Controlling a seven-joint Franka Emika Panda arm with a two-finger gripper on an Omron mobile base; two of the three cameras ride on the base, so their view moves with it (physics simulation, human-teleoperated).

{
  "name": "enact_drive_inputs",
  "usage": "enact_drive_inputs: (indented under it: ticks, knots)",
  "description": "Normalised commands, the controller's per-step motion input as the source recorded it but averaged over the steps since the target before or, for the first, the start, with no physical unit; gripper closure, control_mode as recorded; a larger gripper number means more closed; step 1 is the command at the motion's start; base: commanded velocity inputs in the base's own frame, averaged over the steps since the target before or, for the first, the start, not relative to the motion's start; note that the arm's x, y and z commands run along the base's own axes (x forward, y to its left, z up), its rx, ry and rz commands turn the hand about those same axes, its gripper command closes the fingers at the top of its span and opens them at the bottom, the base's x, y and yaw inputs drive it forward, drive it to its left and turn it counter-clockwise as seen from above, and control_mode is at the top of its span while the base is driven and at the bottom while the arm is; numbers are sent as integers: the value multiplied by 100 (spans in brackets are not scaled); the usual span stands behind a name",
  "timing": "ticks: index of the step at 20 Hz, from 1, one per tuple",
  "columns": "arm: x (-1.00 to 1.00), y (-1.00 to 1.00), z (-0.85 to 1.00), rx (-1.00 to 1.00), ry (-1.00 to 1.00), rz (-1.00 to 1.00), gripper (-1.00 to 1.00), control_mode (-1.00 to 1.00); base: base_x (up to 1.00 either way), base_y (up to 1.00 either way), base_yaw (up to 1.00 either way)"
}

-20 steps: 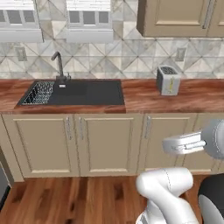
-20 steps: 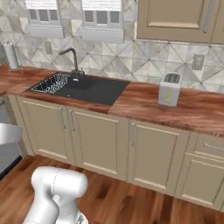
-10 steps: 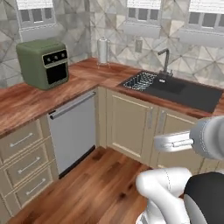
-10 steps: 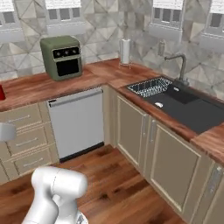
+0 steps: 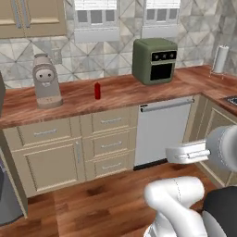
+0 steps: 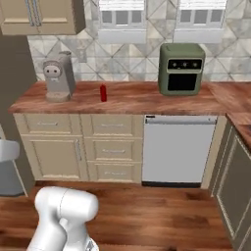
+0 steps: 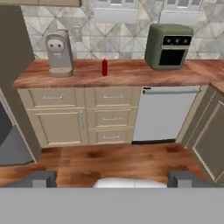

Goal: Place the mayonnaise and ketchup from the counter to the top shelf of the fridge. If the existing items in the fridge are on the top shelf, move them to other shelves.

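The ketchup (image 5: 97,90) (image 6: 103,92) (image 7: 104,68), a slim all-red bottle, stands upright on the reddish-brown counter (image 5: 125,98) (image 6: 137,103) (image 7: 131,73), between a grey coffee machine and a green oven. My gripper (image 7: 113,179) hangs well back from the counter, over the wood floor. It is open, its two dark fingertips (image 7: 43,178) are far apart and nothing is between them. The mayonnaise is out of view. A grey surface (image 7: 8,140) beside a tall dark panel at the far left may be the fridge; I cannot tell.
On the counter stand a grey coffee machine (image 5: 46,83) (image 7: 60,51) at the left and a green toaster oven (image 5: 155,60) (image 7: 169,46) at the right. A white dishwasher (image 5: 164,129) sits under the oven, beige drawers (image 7: 113,118) under the ketchup. The counter turns a corner at the right.
The base has turned, so the whole picture shifted: from the sink and toaster, past the corner with the oven, to the stretch with the coffee machine and ketchup.
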Motion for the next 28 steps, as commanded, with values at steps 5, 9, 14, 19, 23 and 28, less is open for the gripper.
enact_drive_inputs:
  ticks: [5,9,14,19,23,28]
  knots:
    - [0,0,0,0,0,0,-100,100,100,1,22]
    - [0,0,0,0,0,0,-100,100,100,0,10]
    - [0,0,0,0,0,0,-100,100,99,0,5]
    - [0,0,0,0,0,0,-100,100,87,-4,4]
    - [88,-29,-13,3,29,0,-100,-100,0,0,0]
    - [100,-8,-39,5,29,0,-100,-100,0,0,0]
